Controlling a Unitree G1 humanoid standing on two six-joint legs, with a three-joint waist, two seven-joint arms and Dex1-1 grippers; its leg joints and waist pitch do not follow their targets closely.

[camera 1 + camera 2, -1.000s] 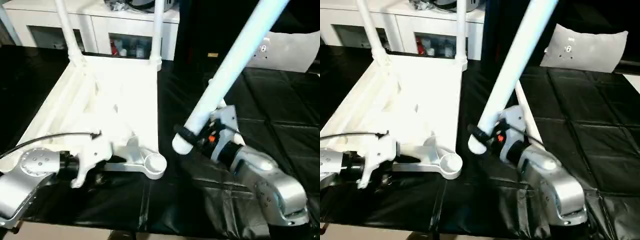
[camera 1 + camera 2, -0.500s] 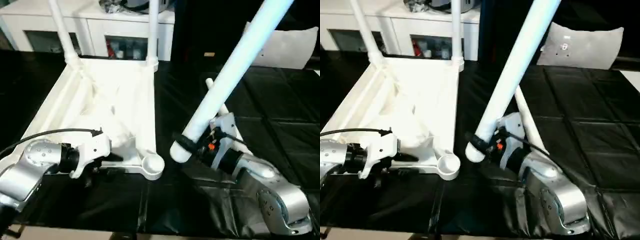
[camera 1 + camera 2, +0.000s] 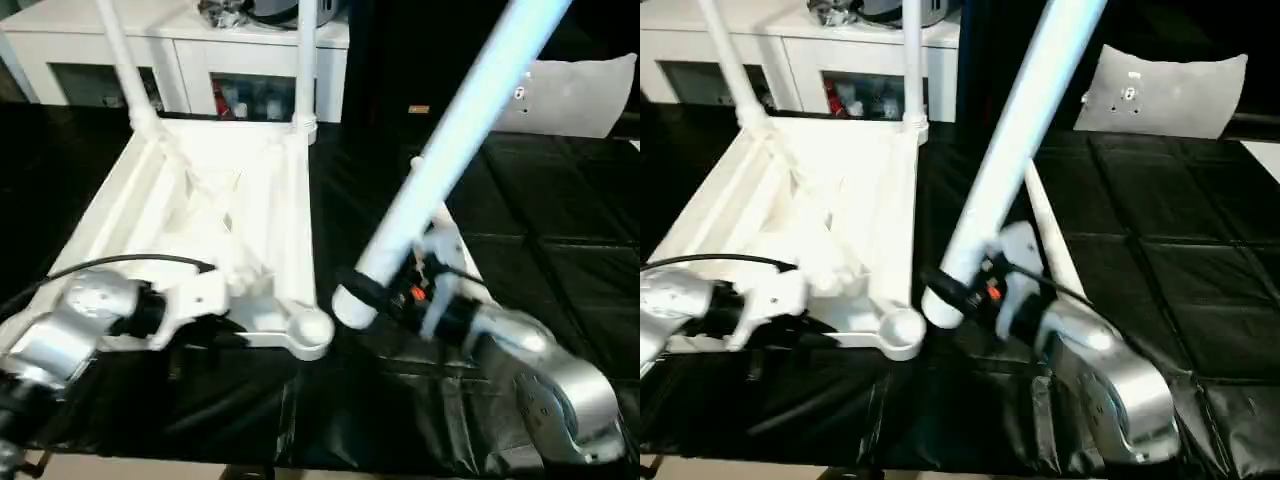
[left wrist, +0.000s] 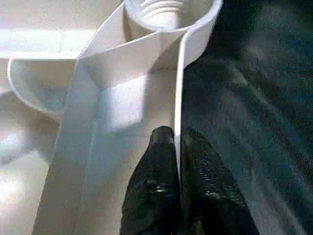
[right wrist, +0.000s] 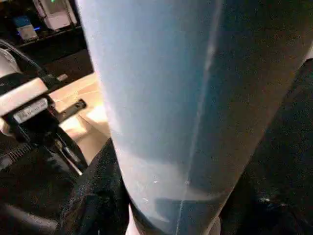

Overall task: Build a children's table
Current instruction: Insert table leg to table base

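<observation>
Left wrist view is the useful one right now: my left end effector (image 4: 176, 142) has its two black fingers (image 4: 159, 166) pinched together on the thin upright rim of the children's table (image 3: 240, 220), just short of the near corner socket (image 4: 168, 14). The table part is lying upside down on the black work surface (image 3: 560, 230), ribbed underside facing up, taking up the left half of what I see from the head cameras. Two legs (image 3: 305, 60) are standing upright in the far corner sockets, right in front of the white cabinets (image 3: 190, 60).

On the other side, my right end effector (image 3: 375, 290) is clamped around a third leg (image 3: 450, 140) near its lower end. That leg leans up and away to the right, and its bottom end sits just beside the near corner socket, not in it. The right wrist view has the tube pressed between the fingers, so the grip looks solid.

A fourth leg (image 3: 1045, 235) lies flat on the black surface behind the right arm. A grey cushion-looking thing (image 3: 1165, 90) sits further back on the right.
</observation>
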